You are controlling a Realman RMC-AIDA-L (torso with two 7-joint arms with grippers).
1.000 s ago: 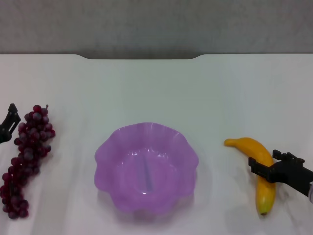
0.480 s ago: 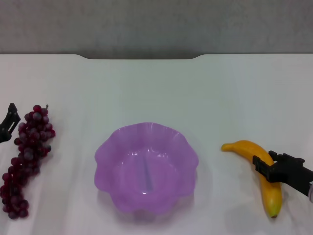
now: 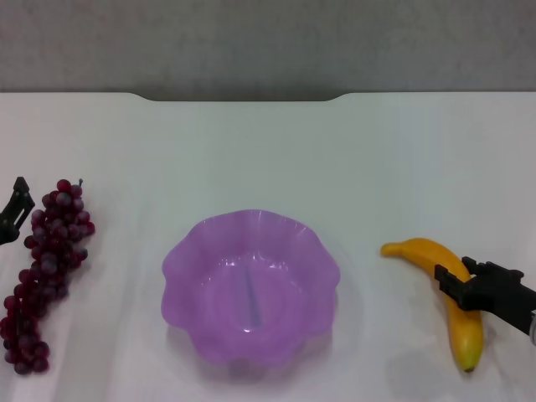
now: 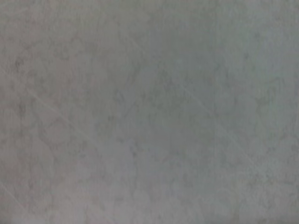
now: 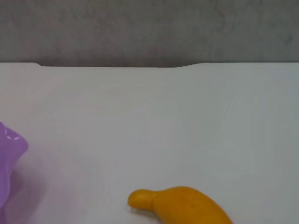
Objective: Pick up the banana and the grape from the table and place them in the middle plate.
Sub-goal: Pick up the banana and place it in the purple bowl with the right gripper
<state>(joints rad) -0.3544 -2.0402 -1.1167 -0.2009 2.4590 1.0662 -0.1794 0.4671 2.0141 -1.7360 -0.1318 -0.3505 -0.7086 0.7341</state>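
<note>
The plate (image 3: pixel 250 287) sits on the table (image 3: pixel 268 151) with nothing in it (its scalloped rim also shows at the edge of the right wrist view). To the robot's right of the plate lies the banana (image 3: pixel 444 295), its long axis running from a stem end nearest the plate to a greenish tip toward the robot. The right gripper (image 3: pixel 463 286) is at the banana's middle; whether its fingers clasp the fruit cannot be told. To the plate's left lies the grape (image 3: pixel 46 272), lengthwise away from the robot, stem at the far end. The left gripper (image 3: pixel 15 209) is just beside the bunch's far end, its fingers' state unclear.
</note>
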